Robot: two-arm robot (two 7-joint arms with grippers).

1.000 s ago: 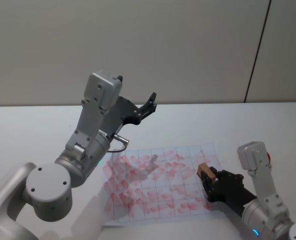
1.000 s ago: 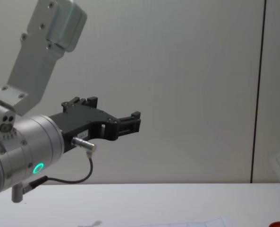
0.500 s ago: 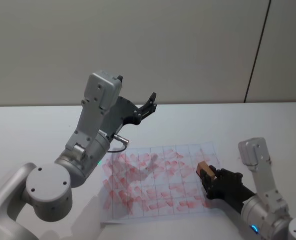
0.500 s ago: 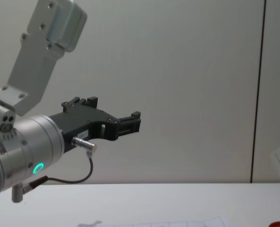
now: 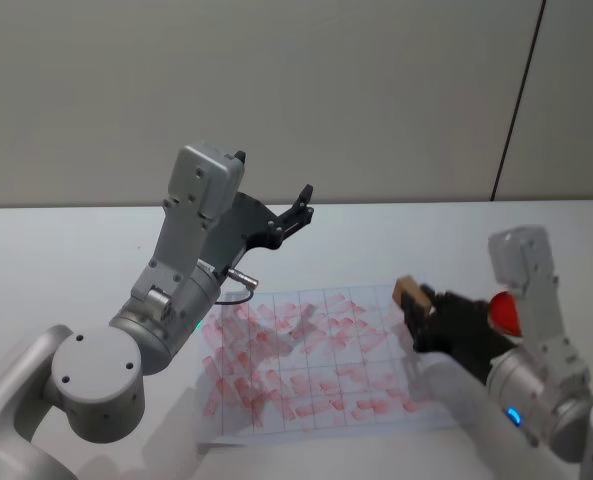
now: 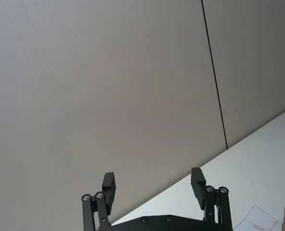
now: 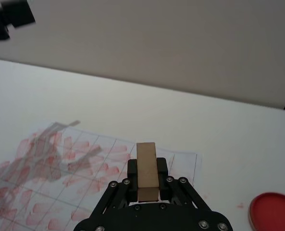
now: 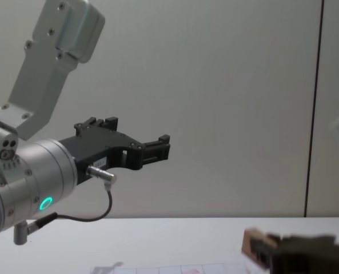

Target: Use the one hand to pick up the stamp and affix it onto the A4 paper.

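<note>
White table with paper and a red disc

The A4 paper [image 5: 321, 365] is laid flat on the white table [image 5: 66, 260], near its front edge; the sheet is ruled with a thin grid and covered with reddish marks, denser toward the robot's left. A flat red disc [image 7: 273, 208] is set on the table to the right of the paper, apart from the sheet's edge.
</note>
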